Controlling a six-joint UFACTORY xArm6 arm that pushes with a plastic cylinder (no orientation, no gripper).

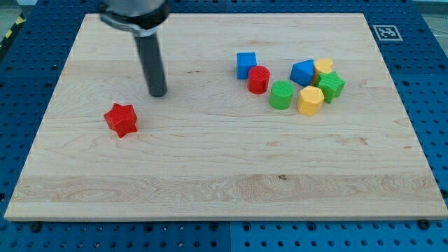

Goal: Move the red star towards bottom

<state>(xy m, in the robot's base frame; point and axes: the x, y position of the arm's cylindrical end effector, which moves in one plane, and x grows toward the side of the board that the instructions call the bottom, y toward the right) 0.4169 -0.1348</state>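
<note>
Camera view showed the red star on the wooden board, unpushed, with my tip, a bare rod lacking any pincer, just up-right of it, not touching.

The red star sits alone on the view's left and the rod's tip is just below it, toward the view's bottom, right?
Not quite. The camera view shows the red star alone on the view's left, but my tip is above it, toward the view's top and slightly right, not touching it.
</note>
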